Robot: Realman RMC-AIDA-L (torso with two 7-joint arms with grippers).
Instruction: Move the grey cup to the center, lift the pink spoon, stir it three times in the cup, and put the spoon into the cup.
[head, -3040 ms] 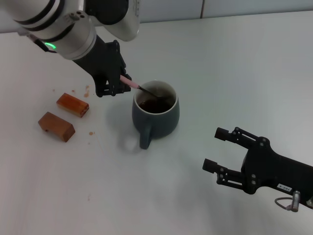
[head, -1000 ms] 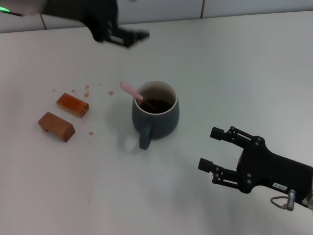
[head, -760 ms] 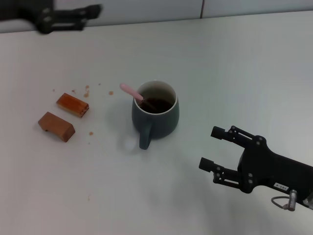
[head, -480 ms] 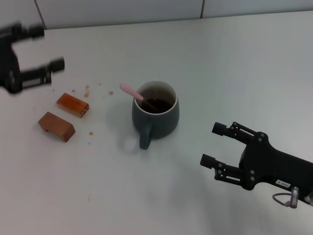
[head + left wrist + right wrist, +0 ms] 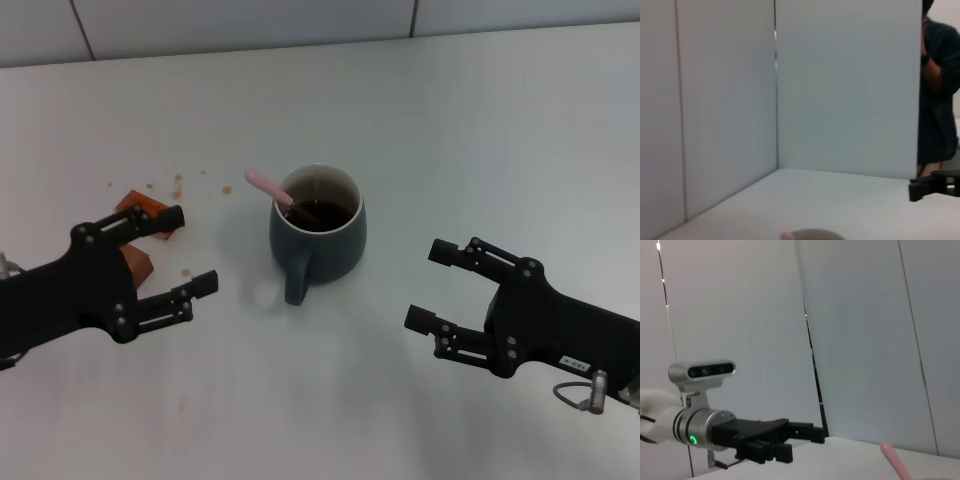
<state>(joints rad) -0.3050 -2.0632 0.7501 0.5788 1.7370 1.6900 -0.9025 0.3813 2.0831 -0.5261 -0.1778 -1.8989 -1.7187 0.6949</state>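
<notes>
Both tools, left tool (image 5: 180, 250) and right tool (image 5: 440, 285), are released and empty. The spoon (image 5: 270, 187) is left in the heavy, breakable cup (image 5: 318, 232), best gripped by its light, slim, stiff pink handle.

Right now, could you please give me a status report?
Both end effectors open, empty: left, right. Pink spoon in grey cup. Brown blocks beside left.

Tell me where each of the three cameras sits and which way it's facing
Head view: on the head, looking down at the grey cup holding the pink spoon; left gripper and right gripper both open.
Left wrist view: low, facing wall panels; right gripper's tip shows.
Right wrist view: low, facing the left gripper.
Head and right wrist views share the spoon.
</notes>
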